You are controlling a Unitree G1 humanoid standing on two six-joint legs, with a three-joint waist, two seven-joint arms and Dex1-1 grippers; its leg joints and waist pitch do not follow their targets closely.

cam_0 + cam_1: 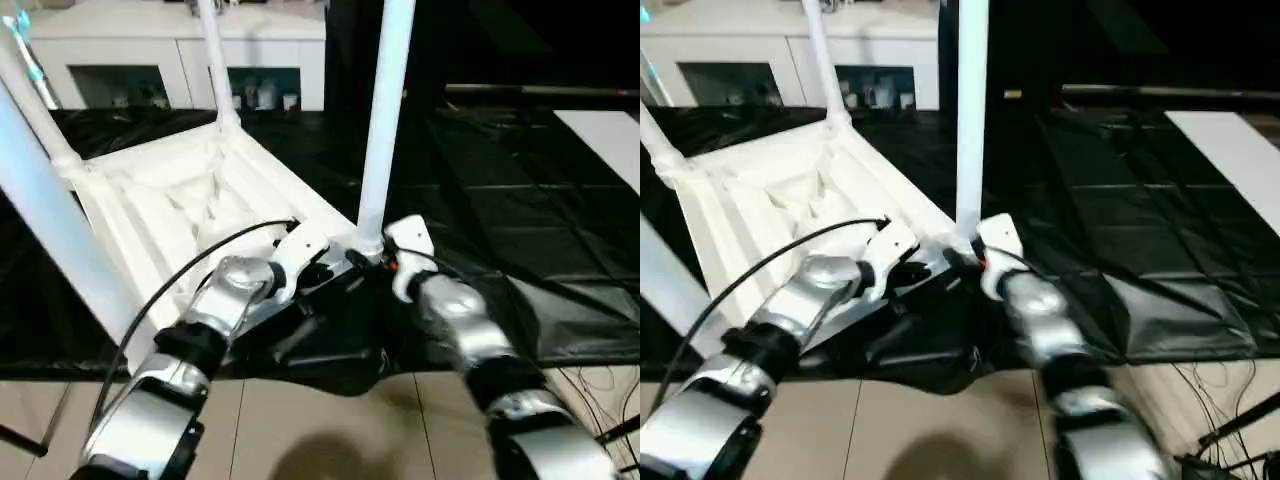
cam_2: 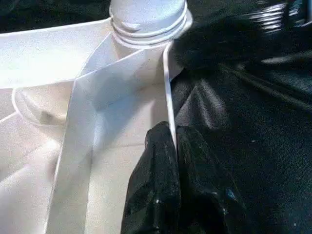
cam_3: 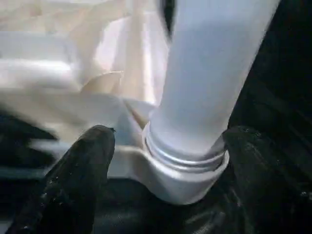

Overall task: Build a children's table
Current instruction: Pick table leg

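- The black-sheeted counter (image 1: pixel 560 200) is carrying the whole job, giving the robot a flat bed to work the parts on.
- The children's table (image 1: pixel 170 210) is lying upside down on it, ribbed underside up, so the corner sockets are facing the robot and taking legs from above; several legs are already standing up out of the corners.
- The nearest leg (image 1: pixel 385 110) is standing upright in the near corner socket (image 3: pixel 187 178), its ringed base sitting at the socket's mouth; whether it is fully home is hard to judge.
- The left end effector (image 2: pixel 171 180) is pinching the top's thin side wall (image 2: pixel 167 92) with fingers together, apparently steadying the top.
- The right end effector (image 3: pixel 165 170) is straddling the leg's base, fingers (image 3: pixel 80 175) apart on either side, not gripping it.
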